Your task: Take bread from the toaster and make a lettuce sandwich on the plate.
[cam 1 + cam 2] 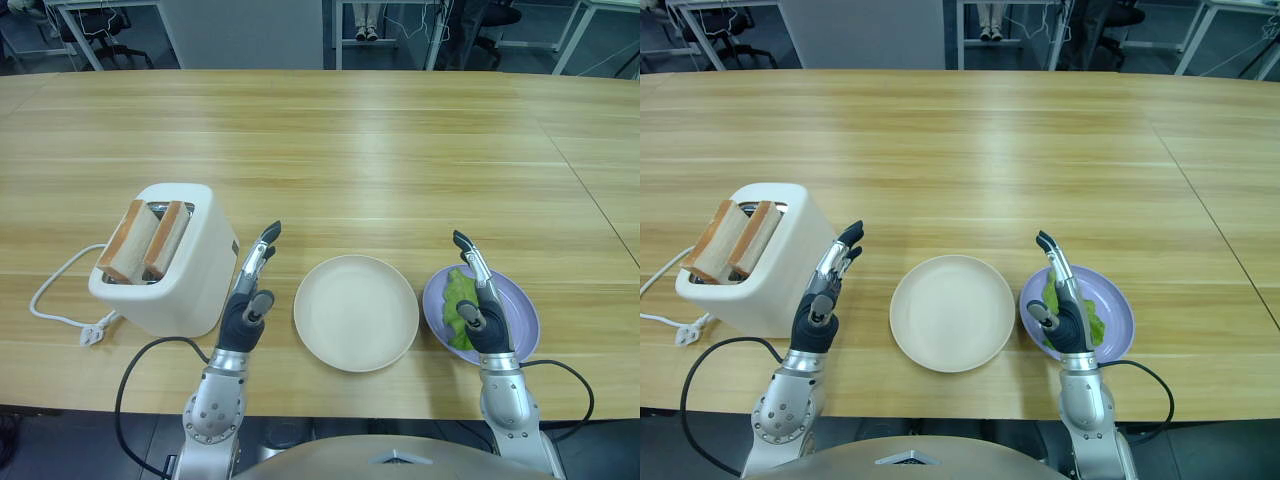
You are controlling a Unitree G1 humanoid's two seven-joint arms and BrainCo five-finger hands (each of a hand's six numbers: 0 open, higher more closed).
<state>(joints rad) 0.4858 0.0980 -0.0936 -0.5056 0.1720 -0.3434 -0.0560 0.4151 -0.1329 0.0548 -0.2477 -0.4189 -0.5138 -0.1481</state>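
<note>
Two slices of bread (pixel 127 242) are seen standing upright in the slots of a cream toaster (pixel 190 275), which is set toward the left of the wooden table (pixel 350 150). The left hand (pixel 250 295) is held just beside the toaster's right wall, its fingers stretched out straight and nothing grasped. The bread is found up and to the left of this hand, apart from the fingertips. A round cream plate (pixel 356 312) is laid between the two hands. Just to its right a purple dish (pixel 528 318) is placed, and the lettuce (pixel 455 298) is kept in its left half. The right hand (pixel 482 305) is raised over that part of the dish, fingers extended and nothing gripped. The lettuce lies directly under and beside the palm, though contact cannot be told. A white cord (pixel 55 285) with its plug (pixel 92 333) is trailed on the table at the toaster's left
</note>
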